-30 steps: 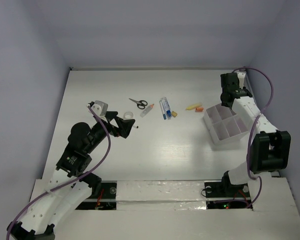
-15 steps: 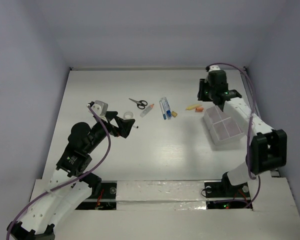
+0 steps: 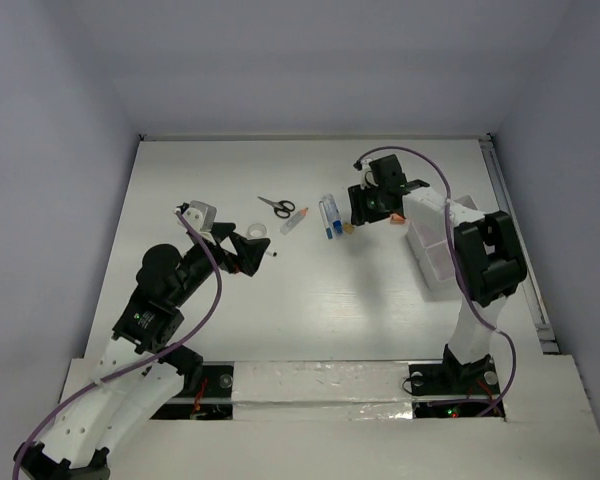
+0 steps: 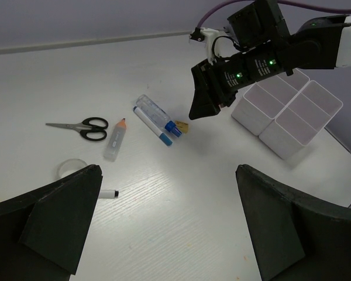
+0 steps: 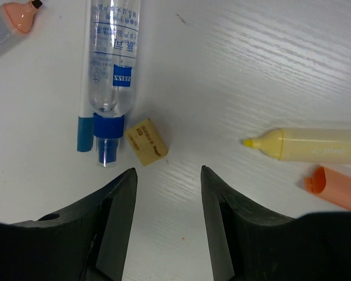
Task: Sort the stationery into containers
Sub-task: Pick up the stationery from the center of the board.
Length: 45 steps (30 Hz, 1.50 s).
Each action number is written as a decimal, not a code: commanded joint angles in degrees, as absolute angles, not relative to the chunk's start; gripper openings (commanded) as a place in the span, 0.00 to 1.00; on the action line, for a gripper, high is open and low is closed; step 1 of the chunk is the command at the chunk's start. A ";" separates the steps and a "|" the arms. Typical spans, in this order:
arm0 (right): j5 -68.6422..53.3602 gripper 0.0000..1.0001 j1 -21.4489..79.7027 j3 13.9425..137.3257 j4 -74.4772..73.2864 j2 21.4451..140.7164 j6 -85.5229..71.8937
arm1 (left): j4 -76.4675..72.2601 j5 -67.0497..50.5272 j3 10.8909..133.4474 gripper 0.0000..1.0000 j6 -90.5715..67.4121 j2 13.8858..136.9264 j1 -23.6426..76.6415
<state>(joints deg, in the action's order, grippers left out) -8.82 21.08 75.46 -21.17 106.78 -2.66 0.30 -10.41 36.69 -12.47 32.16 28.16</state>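
Stationery lies scattered across the middle of a white table (image 3: 360, 300), with nothing showing in the containers (image 4: 284, 143) — a block of joined white plastic boxes to the right, right beside the scatter. The right gripper (image 5: 167, 181) hovers low over the right end of the scatter, its fingers parted to a modest gap with nothing between them. A small tan eraser (image 5: 146, 141) lies just ahead of that gap, beside the blue ends of a clear bottle (image 5: 113, 64) and a thin pen (image 5: 83, 126). A yellow highlighter (image 5: 307, 145) and an orange piece (image 5: 334, 187) lie off to one side.

The step in hand looks like a pick on this side, most likely the eraser. The next move would call for a short advance and descent, so the fingers straddle it without nudging the bottle next door.

Farther left sit black-handled scissors (image 3: 276, 206), an orange-capped tube (image 3: 294, 220), a ring of tape (image 3: 258, 231) and a small white marker (image 4: 108, 193) with a black tip. The left gripper (image 4: 169, 216) hangs above these — spread wide and empty.
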 commanded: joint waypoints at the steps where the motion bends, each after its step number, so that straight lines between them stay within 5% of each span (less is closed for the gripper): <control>1: -10.64 0.54 21.45 79.27 -21.53 108.89 -0.70 | -1.67 -10.28 39.55 0.99 -11.87 32.43 28.48; 22: -7.83 0.54 24.87 83.85 -23.38 116.89 3.08 | -1.76 -10.72 39.55 0.99 -11.69 32.61 27.95; 25: -7.12 0.48 24.87 83.76 -23.12 117.25 2.81 | -1.76 -10.81 39.55 0.99 -11.78 32.52 27.95; 31: -5.01 0.20 24.87 82.79 -23.81 115.41 2.02 | -1.76 -10.90 39.55 0.99 -11.78 32.52 27.95; 45: 19.47 0.13 18.92 72.09 -19.95 92.21 -10.71 | -1.85 -11.95 39.29 0.99 -12.22 30.41 27.95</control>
